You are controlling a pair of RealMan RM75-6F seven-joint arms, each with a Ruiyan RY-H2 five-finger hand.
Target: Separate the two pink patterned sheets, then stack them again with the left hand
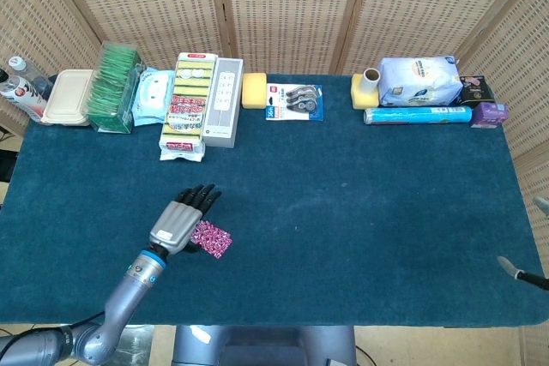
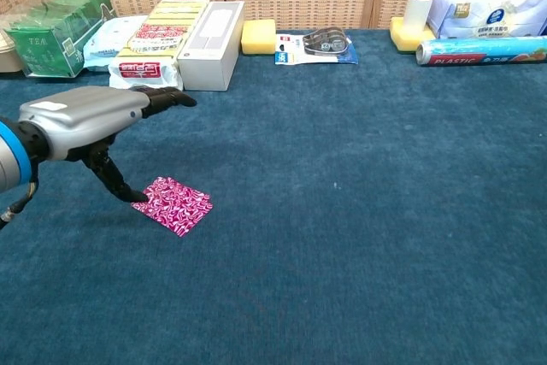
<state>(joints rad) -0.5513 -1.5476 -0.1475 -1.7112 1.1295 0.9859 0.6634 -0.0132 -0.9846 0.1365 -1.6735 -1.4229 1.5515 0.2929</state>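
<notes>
Pink patterned sheets [image 2: 175, 204], flat rectangle

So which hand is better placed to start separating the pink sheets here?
Left. The left hand hangs open right over the pink patterned sheets, thumb tip at their edge; the right hand sits at the table's far right edge.

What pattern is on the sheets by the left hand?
Pink sheets with white swirling squiggles, clearest in the chest view.

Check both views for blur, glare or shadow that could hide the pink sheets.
Head view: sharp and evenly lit; the left hand overlaps the edge of the pink patterned sheets. Chest view: sheets crisp, no glare, only soft shadow under the hand.
</notes>
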